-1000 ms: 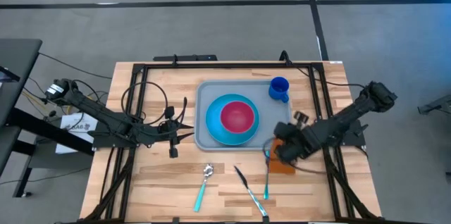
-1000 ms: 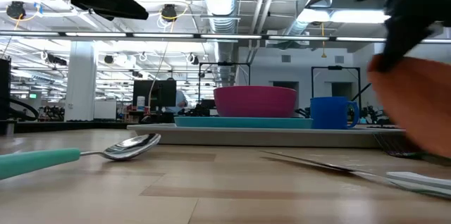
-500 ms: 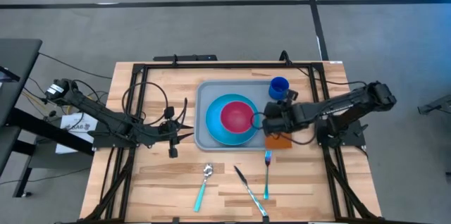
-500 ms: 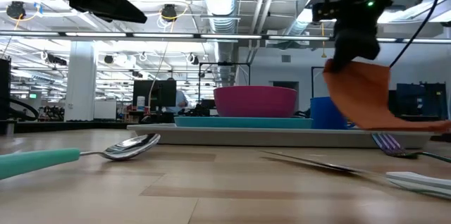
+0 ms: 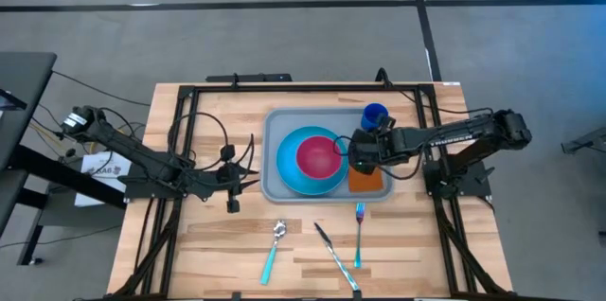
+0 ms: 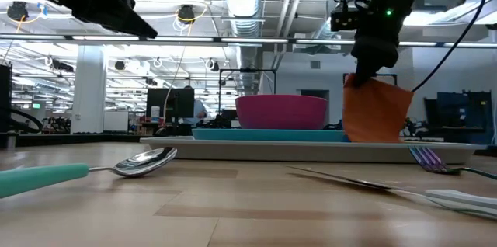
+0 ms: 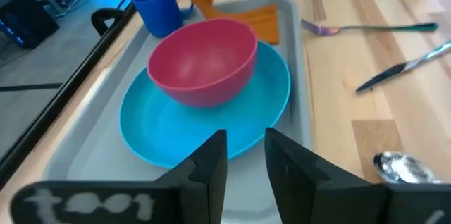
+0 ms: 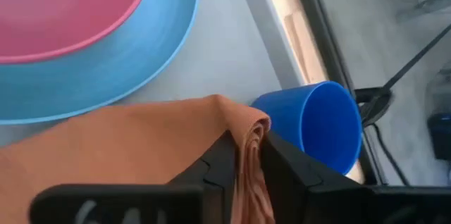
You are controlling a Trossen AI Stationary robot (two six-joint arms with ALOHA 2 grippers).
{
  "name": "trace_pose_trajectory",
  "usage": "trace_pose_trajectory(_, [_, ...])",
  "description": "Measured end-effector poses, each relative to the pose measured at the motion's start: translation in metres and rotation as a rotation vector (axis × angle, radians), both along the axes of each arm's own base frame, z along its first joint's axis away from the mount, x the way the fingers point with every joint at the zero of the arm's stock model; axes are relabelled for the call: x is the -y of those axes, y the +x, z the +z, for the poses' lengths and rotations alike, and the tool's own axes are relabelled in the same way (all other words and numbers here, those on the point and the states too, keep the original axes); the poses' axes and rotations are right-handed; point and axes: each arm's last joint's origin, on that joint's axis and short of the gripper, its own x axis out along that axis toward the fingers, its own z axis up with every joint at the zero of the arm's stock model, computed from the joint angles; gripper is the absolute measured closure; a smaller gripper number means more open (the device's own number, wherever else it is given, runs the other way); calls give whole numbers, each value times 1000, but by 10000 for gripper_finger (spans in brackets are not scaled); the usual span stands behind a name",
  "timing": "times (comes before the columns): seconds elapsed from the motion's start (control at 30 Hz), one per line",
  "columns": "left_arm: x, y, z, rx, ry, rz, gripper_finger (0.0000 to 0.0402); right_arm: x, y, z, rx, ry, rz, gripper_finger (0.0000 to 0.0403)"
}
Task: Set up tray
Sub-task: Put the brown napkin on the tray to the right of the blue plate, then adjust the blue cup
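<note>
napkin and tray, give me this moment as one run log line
right gripper: shut on orange napkin, over tray | napkin: draped onto tray beside plate, in front of mug | left gripper: waiting left of tray, open

Two slim black arms [image 5: 142,161] with loose black cables, white lettering along the right arm [image 5: 454,136], and dark flat fingers [image 7: 211,164].

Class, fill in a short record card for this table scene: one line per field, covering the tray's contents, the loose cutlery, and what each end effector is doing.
On tray: blue plate carrying pink bowl; blue mug
Napkin: orange, pinched by right end effector, lower end on the tray
Left end effector: beside the tray's left edge, holding nothing
Off tray, on table: spoon, knife, fork
</note>
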Motion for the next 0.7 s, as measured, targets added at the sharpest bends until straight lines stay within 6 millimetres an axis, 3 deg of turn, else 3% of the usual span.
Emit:
trace_pose_trajectory(0.43, [3,7,-11,-56,26,-6,315,4,5,2,33,-37,11,225])
trace_pose_trajectory(0.7, [3,7,-11,-58,31,-10,315,-9,1,-2,92,184,-93,217])
